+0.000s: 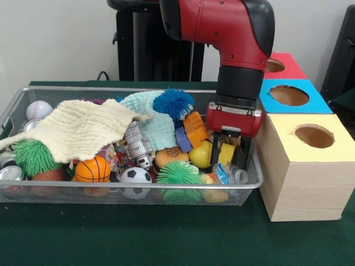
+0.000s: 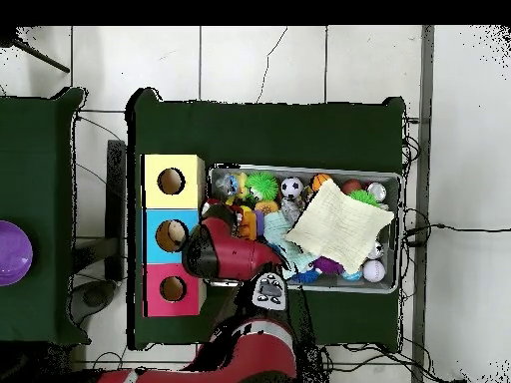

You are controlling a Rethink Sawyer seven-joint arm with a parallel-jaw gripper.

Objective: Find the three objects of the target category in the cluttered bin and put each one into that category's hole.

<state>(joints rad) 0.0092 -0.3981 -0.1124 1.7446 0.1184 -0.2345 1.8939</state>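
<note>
Starting at the left of the front view: wire bin (image 1: pixel 83 88) packed to the rim, filling the left and middle of the frame. Baseball (image 1: pixel 39 109) in its upper left corner, shiny cans (image 1: pixel 10 173) jammed against the left wall, green spiky ball (image 1: pixel 32 157) just beside them. Cream cloth (image 1: pixel 77 130) draped over much of the left half, hiding whatever lies beneath. Moving toward the middle: basketball (image 1: pixel 92 169), soccer ball (image 1: pixel 135 176), toy burger (image 1: pixel 169 157) and a second green spiky ball (image 1: pixel 177 173) along the front wall, teal cloth (image 1: pixel 155 124) and blue spiky ball (image 1: pixel 173 102) behind.

Now to the right end of the bin: gripper (image 1: pixel 229 163) down among the clutter, hanging from the red arm (image 1: pixel 233 33) entering at the top of the frame. Something yellow showing at the claw, but spread or pinching? Cannot tell from here. Just below and to the right of it, in the bin's lower right corner, a clear crinkled plastic item (image 1: pixel 234 176) pressed against the mesh. Only this one target spotted; the other two not made out, possibly under the cloths.

Farthest right: three boxes outside the bin, yellow box (image 1: pixel 310 160) nearest the camera, blue box (image 1: pixel 288 95) behind it, red box (image 1: pixel 284 65) at the back, each with a round hole on top.

Looks like the picking stage, with nothing visibly delivered so far. Next up, by this reading: secure that clear piece, lift straight out past the rim, swing right to the proper hole. Worth minding the thin plastic, likely to crumple or slip.
</note>
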